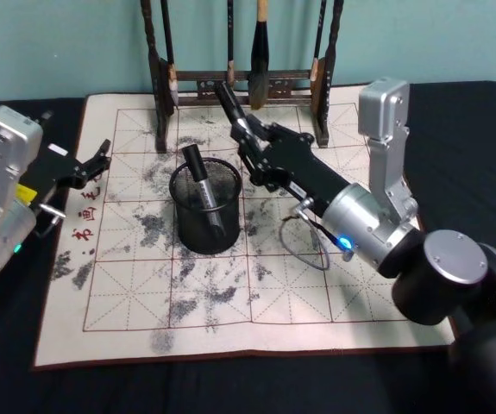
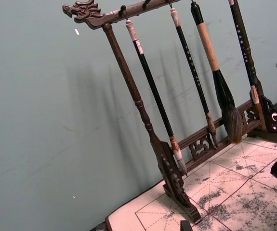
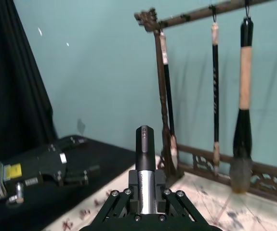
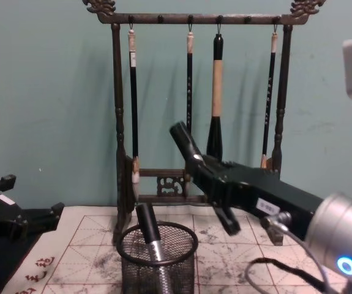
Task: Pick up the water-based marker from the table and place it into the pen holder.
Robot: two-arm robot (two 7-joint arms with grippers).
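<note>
A black water-based marker with a silver barrel (image 1: 228, 102) (image 4: 187, 144) (image 3: 145, 163) is held in the air, tilted up toward the brush rack. My right gripper (image 1: 243, 129) (image 4: 198, 164) (image 3: 146, 195) is shut on its lower barrel. It hangs behind and above the pen holder (image 1: 206, 226) (image 4: 157, 263), a black mesh cup on the cream mat of the table (image 1: 6, 379). Another black and silver marker (image 1: 203, 185) (image 4: 150, 236) leans inside the cup. My left gripper (image 1: 95, 160) (image 4: 22, 202) rests open at the mat's left edge, holding nothing.
A tall dark wooden rack of calligraphy brushes (image 1: 230, 82) (image 4: 191, 92) (image 2: 177, 159) stands at the back of the mat, close behind the raised marker. A loose cable loop (image 1: 304, 241) hangs under my right wrist. Black cloth surrounds the mat.
</note>
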